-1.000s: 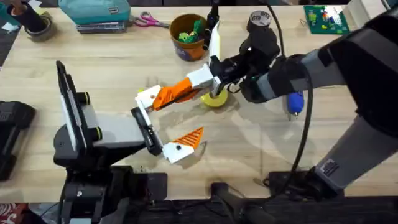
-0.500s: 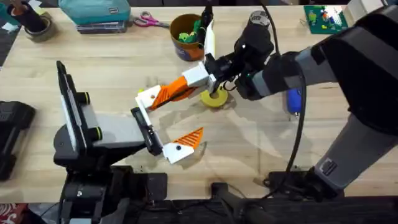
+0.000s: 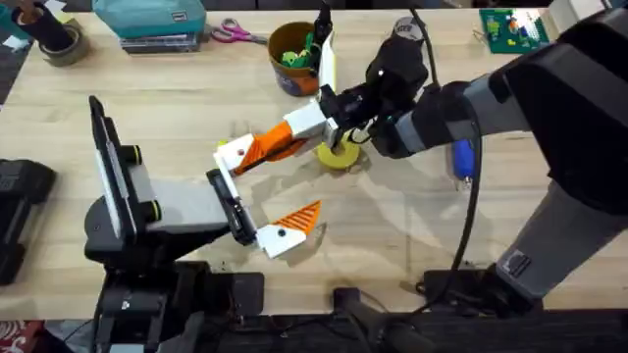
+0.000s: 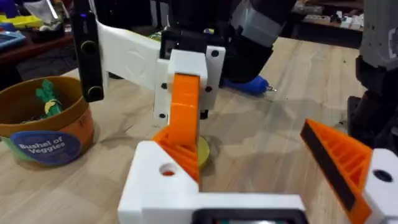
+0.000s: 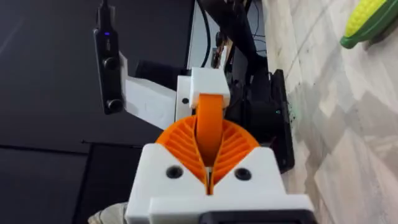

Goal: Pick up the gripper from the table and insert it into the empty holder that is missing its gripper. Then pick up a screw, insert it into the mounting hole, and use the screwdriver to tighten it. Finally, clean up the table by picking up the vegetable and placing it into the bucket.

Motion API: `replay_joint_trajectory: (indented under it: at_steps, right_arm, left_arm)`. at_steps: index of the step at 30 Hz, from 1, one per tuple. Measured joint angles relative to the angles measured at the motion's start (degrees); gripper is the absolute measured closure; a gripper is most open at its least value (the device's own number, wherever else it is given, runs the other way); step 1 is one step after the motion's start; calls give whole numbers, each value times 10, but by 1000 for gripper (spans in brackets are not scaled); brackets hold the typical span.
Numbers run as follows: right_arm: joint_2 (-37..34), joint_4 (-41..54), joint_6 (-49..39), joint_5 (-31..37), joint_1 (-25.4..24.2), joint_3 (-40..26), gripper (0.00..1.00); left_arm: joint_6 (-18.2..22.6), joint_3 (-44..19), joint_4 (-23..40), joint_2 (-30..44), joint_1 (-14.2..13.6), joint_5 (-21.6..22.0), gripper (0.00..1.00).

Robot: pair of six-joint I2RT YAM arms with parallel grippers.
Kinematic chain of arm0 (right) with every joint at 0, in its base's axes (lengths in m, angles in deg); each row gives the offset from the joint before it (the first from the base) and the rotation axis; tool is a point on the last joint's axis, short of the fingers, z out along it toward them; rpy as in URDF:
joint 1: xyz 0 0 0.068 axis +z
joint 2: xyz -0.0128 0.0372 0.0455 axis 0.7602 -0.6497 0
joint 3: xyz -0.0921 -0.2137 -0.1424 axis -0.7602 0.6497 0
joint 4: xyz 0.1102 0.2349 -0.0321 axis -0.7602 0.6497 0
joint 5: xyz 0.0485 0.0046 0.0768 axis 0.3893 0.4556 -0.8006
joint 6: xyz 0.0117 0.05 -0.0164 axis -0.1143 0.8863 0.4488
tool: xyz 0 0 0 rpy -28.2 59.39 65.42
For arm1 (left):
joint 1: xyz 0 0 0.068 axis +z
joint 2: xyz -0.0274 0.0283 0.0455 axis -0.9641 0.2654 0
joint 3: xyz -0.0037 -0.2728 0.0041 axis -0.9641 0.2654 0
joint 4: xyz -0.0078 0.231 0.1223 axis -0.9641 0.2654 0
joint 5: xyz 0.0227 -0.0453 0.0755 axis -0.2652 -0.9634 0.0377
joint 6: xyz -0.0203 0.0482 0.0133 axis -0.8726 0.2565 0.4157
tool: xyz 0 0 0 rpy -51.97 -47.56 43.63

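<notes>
The orange gripper [image 3: 263, 149] [image 4: 180, 149] sits on the white holder [image 3: 234, 154] [image 4: 165, 186] of my left gripper [image 3: 297, 178] [image 4: 245, 134], which stands open. My right gripper [image 3: 292, 134] [image 5: 209, 140] reaches in from the right and is shut on the tip of that orange gripper [image 5: 208, 115]. The blue screwdriver [image 3: 463, 162] [image 4: 249, 84] lies partly under the right arm. At the back stands the bucket [image 3: 294, 54] [image 4: 43, 124] with green pieces inside. A yellow corn vegetable [image 5: 370, 22] lies on the table. The screw is out of view.
A flat yellow ring [image 3: 339, 155] lies just under the right gripper. Along the far edge are scissors [image 3: 233, 34], a teal case [image 3: 147, 20], a tape roll [image 3: 59, 44] and a green board [image 3: 510, 29]. Bare wood shows between the arms at the front.
My right gripper has shifted a little to the left, toward the holder, with the orange gripper between its fingers. The left arm has stayed still.
</notes>
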State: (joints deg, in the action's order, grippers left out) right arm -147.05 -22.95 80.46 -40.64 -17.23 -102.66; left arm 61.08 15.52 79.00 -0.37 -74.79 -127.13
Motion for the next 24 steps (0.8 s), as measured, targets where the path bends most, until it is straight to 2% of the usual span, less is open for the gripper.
replay_joint_trajectory:
  at_steps: [24]
  right_arm:
    - [0, 0, -9, 5, 1, 0, 994]
  left_arm:
    - [0, 0, 0, 0, 0, 1, 14]
